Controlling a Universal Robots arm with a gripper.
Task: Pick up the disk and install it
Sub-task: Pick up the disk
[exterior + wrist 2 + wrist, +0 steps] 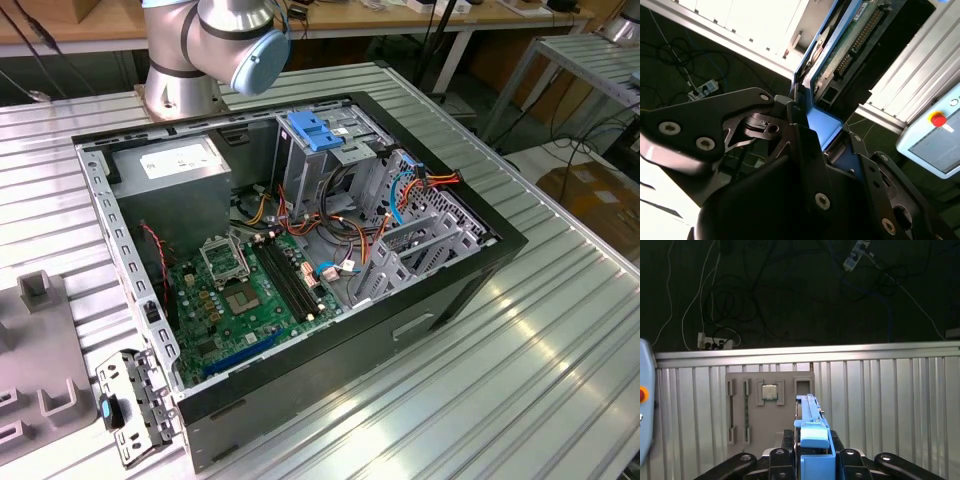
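gripper (822, 127): clenched on the disk (852, 37), with black fingers (790, 442) pressed to both sides of its blue bracket (814, 435).
disk: in the gripper, edge-on in the first wrist view; its green circuit board side shows in the second wrist view.
fixture tray (745, 410): grey, on the ribbed table (880, 405) beyond the disk, with a processor chip (769, 391) seated in it.
computer case (430, 315): open on the table, with a blue latch (315, 130) atop its far drive cage.
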